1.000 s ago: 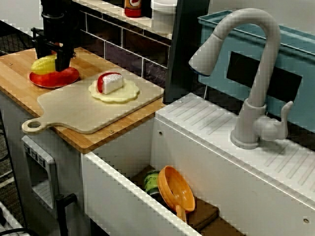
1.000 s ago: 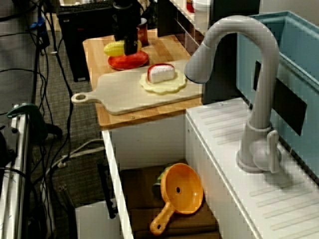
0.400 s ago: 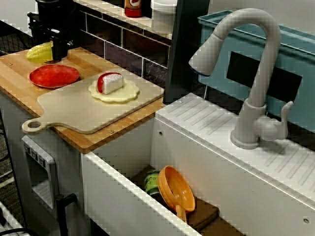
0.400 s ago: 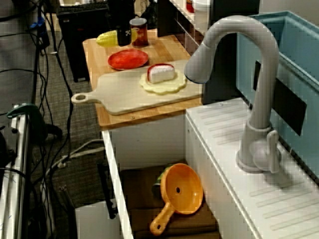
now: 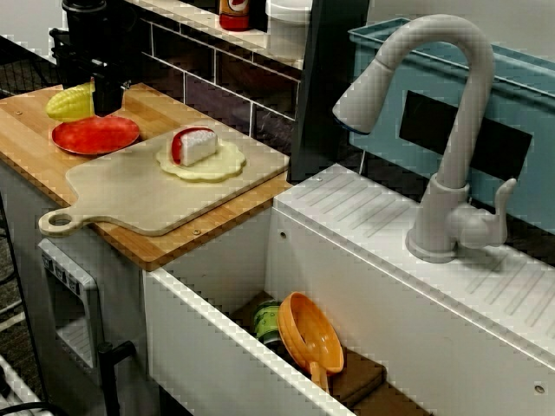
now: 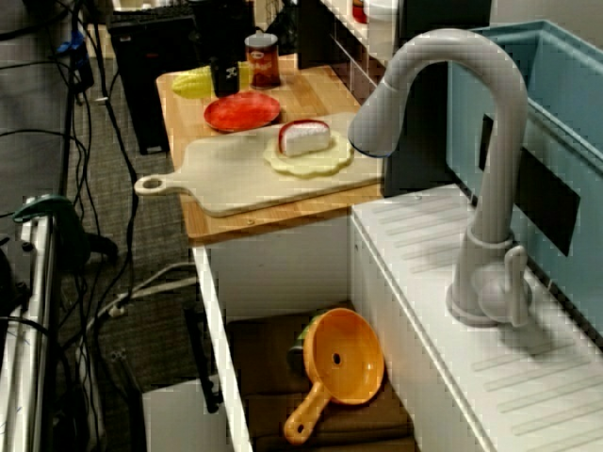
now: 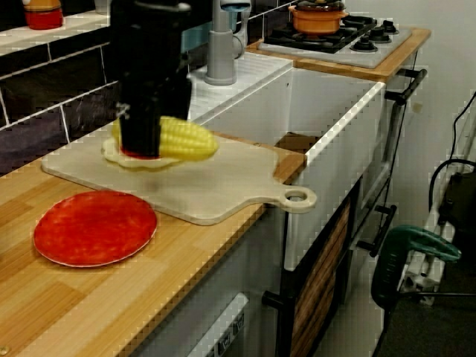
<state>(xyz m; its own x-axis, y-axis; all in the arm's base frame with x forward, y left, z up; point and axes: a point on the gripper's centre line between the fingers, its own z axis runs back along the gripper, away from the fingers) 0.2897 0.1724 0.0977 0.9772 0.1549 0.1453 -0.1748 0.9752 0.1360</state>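
1. The pincer (image 7: 141,145) is clamped on a yellow corn cob (image 7: 184,140). Its jaws stand only as far apart as the cob is thick. They grip one end, and the rest of the cob sticks out sideways, roughly level.
2. The corn cob hangs in the air, higher than the red plate (image 7: 95,227) and not touching it. In the view across the sink it shows just past the plate's rim, on the side away from the sink and toward the counter's front edge.
3. The red plate lies flat on the wooden counter (image 5: 26,130), below and beside the pincer.
4. A tin can (image 6: 262,58) stands upright behind the plate, toward the wall. It is just beside the pincer's black body and is the nearest standing thing to it.
5. On the plate's sink side lies a pale cutting board (image 5: 147,195), its edge just beside the plate's rim and its handle pointing off the counter's front.
6. On the board, well apart from the plate, sits a flat dough disc (image 5: 217,165) with a red-and-white wedge (image 5: 192,145) on top.
7. Beyond the board from the plate is the white sink (image 5: 347,260). In its basin lie an orange strainer (image 5: 310,334) and a green tin (image 5: 267,319), the two touching.
8. A grey tap (image 5: 442,130) rises behind the basin, far from the plate.
9. In the view from the counter's end, an orange pot (image 7: 320,16) stands farthest from the plate, past the sink.
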